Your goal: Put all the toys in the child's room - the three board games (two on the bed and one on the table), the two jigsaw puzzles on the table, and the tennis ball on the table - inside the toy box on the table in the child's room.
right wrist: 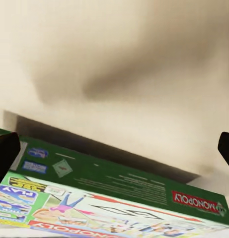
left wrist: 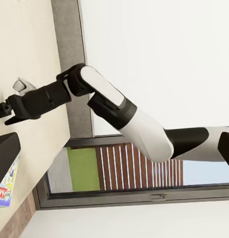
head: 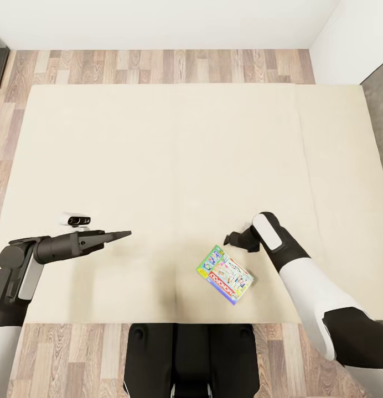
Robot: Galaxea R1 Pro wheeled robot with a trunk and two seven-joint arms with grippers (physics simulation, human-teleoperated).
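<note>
The right end effector (head: 231,239) is spread wide and empty, its fingertips cut off in its wrist view. The flat glossy Monopoly box (head: 224,275) lies near the beige bed's (head: 158,155) front edge. The left end effector's (head: 122,235) tapered fingers are spread wide, holding nothing.

The robot's left arm (head: 47,249) is dark grey, with a round black joint and a light grey strip on one side. Its left end effector (head: 122,235) is black and thin like a pointed beak. A small white camera block (head: 76,220) with dark lenses sits on it. The right arm (head: 313,287) is smooth white with black bands. The right end effector (head: 234,239) is black. The base (head: 189,359) is black with round knobs.
</note>
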